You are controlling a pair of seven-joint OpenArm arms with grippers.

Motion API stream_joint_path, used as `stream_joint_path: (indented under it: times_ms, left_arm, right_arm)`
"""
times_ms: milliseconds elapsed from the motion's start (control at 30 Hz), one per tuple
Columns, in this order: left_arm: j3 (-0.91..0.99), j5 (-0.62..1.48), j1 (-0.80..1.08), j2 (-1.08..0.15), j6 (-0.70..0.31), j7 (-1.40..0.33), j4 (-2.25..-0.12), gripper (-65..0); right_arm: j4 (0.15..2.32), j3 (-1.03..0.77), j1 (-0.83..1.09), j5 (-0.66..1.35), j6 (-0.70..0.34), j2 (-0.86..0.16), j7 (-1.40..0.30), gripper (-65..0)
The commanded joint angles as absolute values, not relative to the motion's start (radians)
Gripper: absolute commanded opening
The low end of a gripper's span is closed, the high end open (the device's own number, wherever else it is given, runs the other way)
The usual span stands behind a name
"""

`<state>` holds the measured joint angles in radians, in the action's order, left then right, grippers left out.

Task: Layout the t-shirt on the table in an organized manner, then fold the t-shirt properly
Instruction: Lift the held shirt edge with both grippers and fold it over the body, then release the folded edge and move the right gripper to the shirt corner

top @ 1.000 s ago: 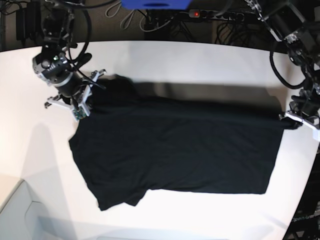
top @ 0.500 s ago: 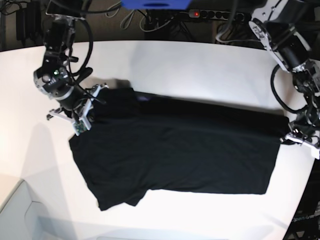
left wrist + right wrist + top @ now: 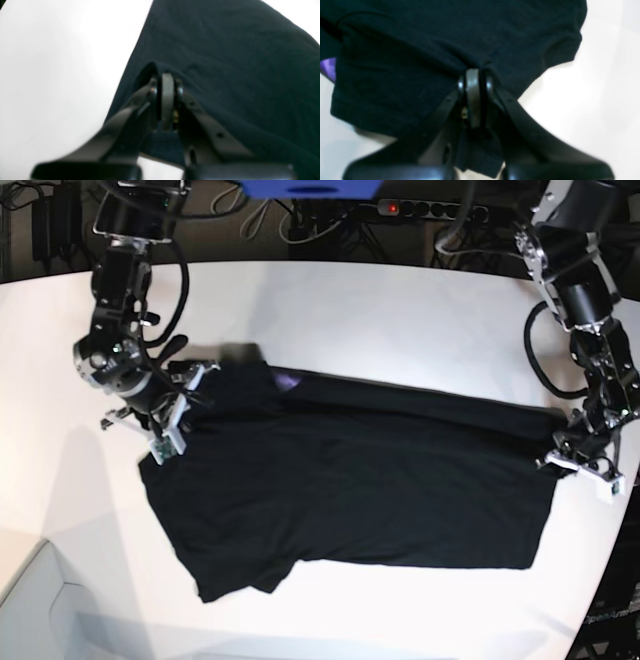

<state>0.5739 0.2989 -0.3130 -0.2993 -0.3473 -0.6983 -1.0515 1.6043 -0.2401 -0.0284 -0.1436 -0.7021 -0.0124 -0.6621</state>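
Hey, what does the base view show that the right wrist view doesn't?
Only the base view shows the whole t-shirt spread on the table, with the left pincer on its far corner. Only the right wrist view shows the right pincer shut on bunched cloth up close. Both share black fabric, a purple patch and white tabletop.

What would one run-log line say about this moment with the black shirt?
phase: folding | left gripper: shut on black cloth t-shirt hem corner | right gripper: shut on its shoulder area | far edge lifted over white table

fingers point(image 3: 473, 82) pinching black t-shirt point(image 3: 420, 50), white table point(image 3: 595, 100) beneath
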Motion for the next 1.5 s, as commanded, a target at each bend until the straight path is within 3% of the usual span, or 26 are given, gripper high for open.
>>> stream_joint_path:
  times_ms: [0,633,700,867,967,1233,1467]
  left_arm:
    - [0.575,0.311,-0.337,-0.317,-0.351,-0.67,-1.063,-64.6]
    - [0.578,0.311,-0.351,-0.338,-0.351,-0.667,-0.987,-64.3]
    - [0.578,0.311,-0.351,-0.338,-0.351,-0.668,-0.987,-60.5]
    - [0.576,0.311,-0.341,-0.338,-0.36,-0.677,-0.997,-33.6]
    - [0.581,0.315,-0.341,-0.338,-0.36,-0.677,-0.997,-21.8]
    - [0.582,0.321,-0.282,-0.366,-0.361,-0.677,-1.095,-19.3]
    - [0.581,0.32,-0.196,-0.357,-0.361,-0.665,-1.115,-19.3]
  right_arm:
    - [1.613,-0.242,-0.056,-0.131,-0.698,-0.018,-0.638,-65.0]
    - [1.515,-0.242,-0.143,-0.133,-0.698,-0.022,-0.639,-65.0]
    - [1.515,-0.242,-0.145,-0.133,-0.698,-0.022,-0.644,-64.2]
    - [1.52,-0.242,-0.14,-0.133,-0.698,-0.022,-0.641,-49.2]
    - [1.549,-0.248,-0.127,-0.133,-0.698,-0.022,-0.639,-45.0]
    - [1.732,-0.41,-0.05,-0.128,-0.698,0.016,-0.648,-44.7]
    - [1.765,-0.446,0.073,-0.128,-0.698,0.035,-0.639,-44.7]
